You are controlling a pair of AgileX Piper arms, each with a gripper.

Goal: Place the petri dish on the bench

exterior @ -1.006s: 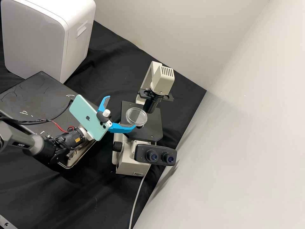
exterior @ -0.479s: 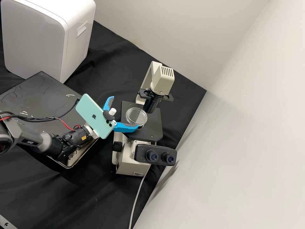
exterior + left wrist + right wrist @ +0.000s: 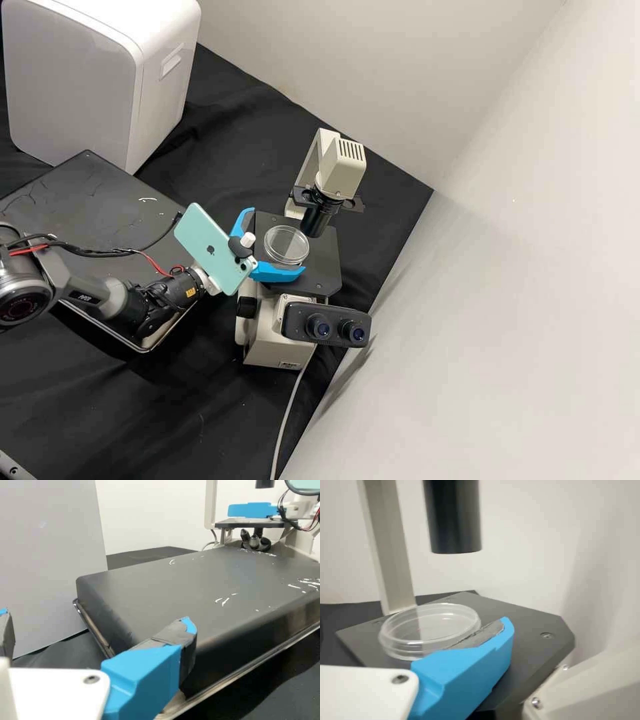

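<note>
A clear, round petri dish [image 3: 287,244] sits on the black stage [image 3: 320,267] of a beige microscope, just under the dark lens tube. My right gripper [image 3: 275,241] is open at the stage with one blue finger on each side of the dish. In the right wrist view one blue finger [image 3: 470,665] lies close along the side of the petri dish [image 3: 430,627]; I cannot tell whether they touch. My left gripper [image 3: 95,621] is open and holds nothing, low beside a flat black box [image 3: 200,595].
The microscope's eyepieces [image 3: 327,325] jut out below the stage and its lamp head [image 3: 337,160] rises behind. A white appliance [image 3: 93,73] stands at the back left. The flat black box [image 3: 87,200] rests on a metal tray. A light wall [image 3: 507,300] bounds the bench's right side.
The right arm has moved right toward the microscope stage. Its open fingers were short of the dish and now stand on both sides of it. The dish has not moved.
</note>
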